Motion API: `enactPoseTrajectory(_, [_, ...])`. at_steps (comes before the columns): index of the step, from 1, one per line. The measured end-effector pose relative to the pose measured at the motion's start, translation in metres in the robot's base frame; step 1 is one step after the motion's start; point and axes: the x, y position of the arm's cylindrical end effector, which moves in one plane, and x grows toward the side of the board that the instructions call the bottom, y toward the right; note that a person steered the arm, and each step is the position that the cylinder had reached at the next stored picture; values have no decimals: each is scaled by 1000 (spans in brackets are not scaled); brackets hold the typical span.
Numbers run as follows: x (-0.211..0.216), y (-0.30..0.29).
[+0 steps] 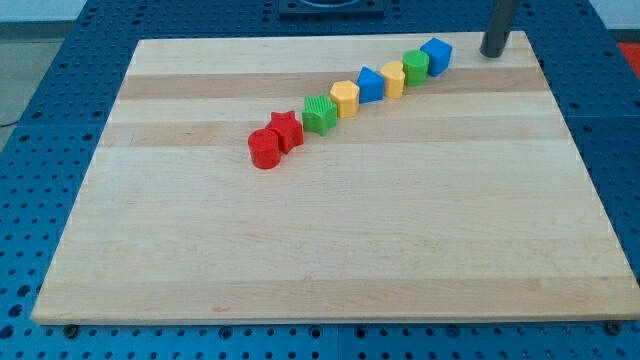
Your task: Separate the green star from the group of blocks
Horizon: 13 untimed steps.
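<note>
Diagonal row of eight blocks on wooden surface point(200, 250); rod at far right.

Left to right, rising toward the view's top: red cylinder point(264, 150), red star point(286, 130), green star point(319, 114) touching its neighbours, yellow block point(345, 98), blue block point(371, 84), yellow block point(394, 77), green block point(416, 67), blue cube point(436, 54). My tip point(492, 54) stands just right of the blue cube, apart. No jaws: the rod holds nothing.

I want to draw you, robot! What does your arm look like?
Only my rod shows: a plain, straight, round stick, dark grey, nearly black, with no cables, stripes or markings that I can see. Its upper part runs out of the view's top. My tip is its blunt lower end.
</note>
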Motion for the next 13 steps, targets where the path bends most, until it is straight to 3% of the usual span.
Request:
enactPoseTrajectory(2, [-9,-44])
enactPoseTrajectory(6, [77,-91])
enactPoseTrajectory(7, [81,-104])
enactPoseTrajectory(8, [59,-129])
enactPoseTrajectory(12, [51,-309])
enactPoseTrajectory(13, [53,-314])
